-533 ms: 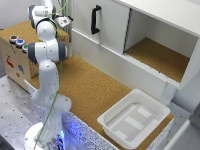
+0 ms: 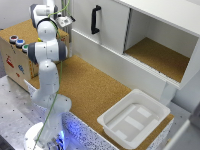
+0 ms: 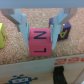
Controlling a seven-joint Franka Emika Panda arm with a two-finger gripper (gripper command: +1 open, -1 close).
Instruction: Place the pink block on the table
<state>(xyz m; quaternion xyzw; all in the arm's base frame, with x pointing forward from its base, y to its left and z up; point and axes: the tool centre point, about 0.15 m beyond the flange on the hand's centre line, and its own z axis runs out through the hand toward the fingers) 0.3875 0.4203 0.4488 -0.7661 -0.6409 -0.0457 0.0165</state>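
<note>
The gripper straddles the pink lettered block, fingers pressed to both sides for lifting; it sits on the button box off the table's far corner.

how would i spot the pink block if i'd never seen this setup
Find the wooden box with coloured buttons, at the exterior view's left. Above its cork top, the claw brackets the pink block. It bears dark letters; its neighbours are yellow and purple.
</note>
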